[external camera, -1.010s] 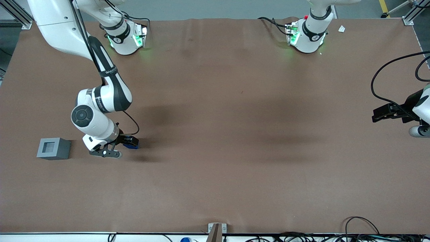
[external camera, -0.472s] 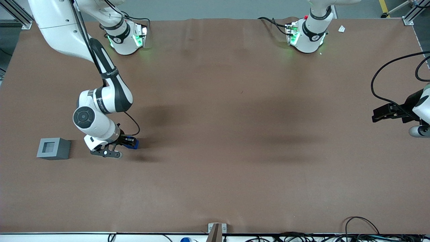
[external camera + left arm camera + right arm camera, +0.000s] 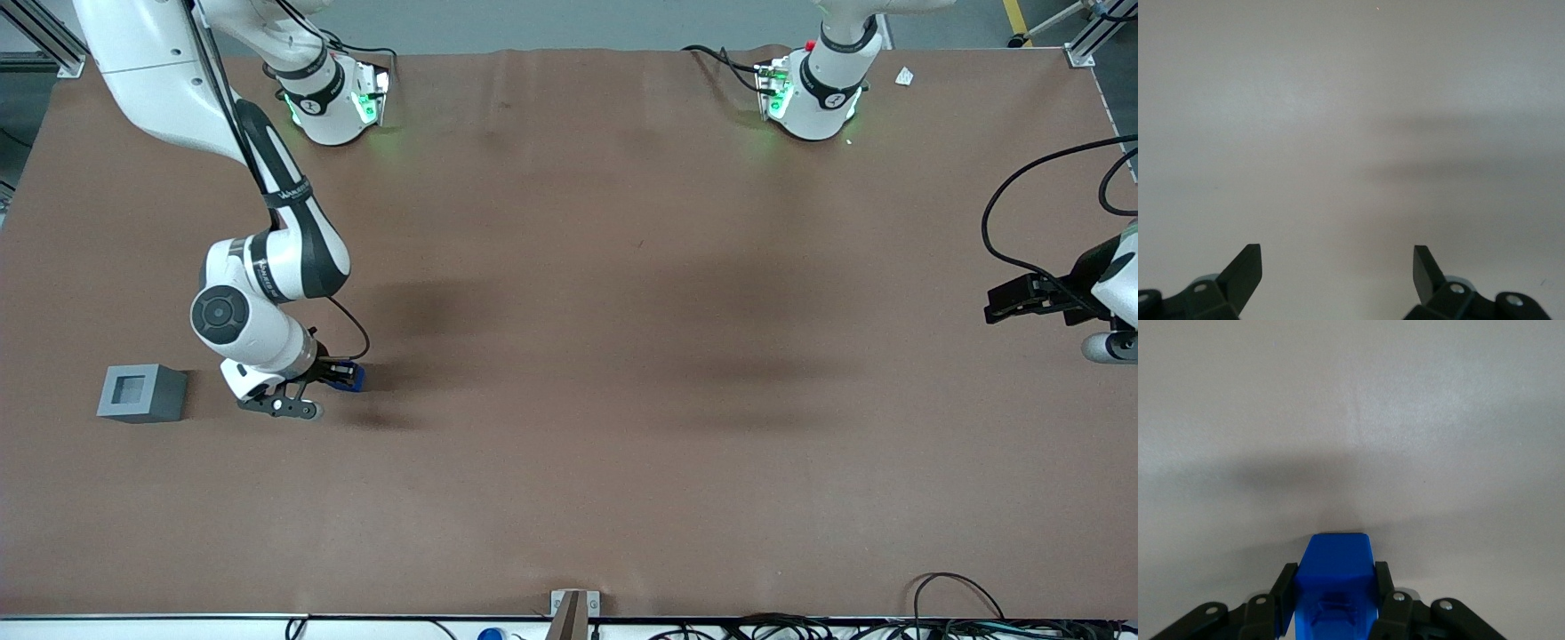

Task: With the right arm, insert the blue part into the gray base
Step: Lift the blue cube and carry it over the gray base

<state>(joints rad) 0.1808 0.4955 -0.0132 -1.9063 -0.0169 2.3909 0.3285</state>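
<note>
Black two-finger gripper (image 3: 342, 375) of the right arm (image 3: 267, 267): low over the table (image 3: 622, 356), toward the working arm's end, fingers (image 3: 1283, 590) pressed against both sides of the blue part (image 3: 355, 377). In the right wrist view the gripper (image 3: 1331, 600) clamps the blue part (image 3: 1335, 577) between its two pads, the block's bright blue body projecting forward past the fingertips, with a moulded recess or step visible on the face nearest the camera. A soft shadow lies on the surface directly ahead of the block.

Blue part: held in the gripper, close to the table surface; whether it touches the table cannot be told.

Right arm: white links with black sections, descending from its base (image 3: 333, 98) at the edge of the table farthest from the front camera, elbow bent, wrist angled down to the gripper. A black cable (image 3: 354, 324) loops beside the wrist.

Gray base (image 3: 140, 392): light gray cube with a square recess in its top face, standing upright on the table, well apart from the gripper, at about the same distance from the front camera and nearer the working arm's end of the table. Recess unoccupied.

Table: brown covering, broad dark shadows across the middle.
</note>
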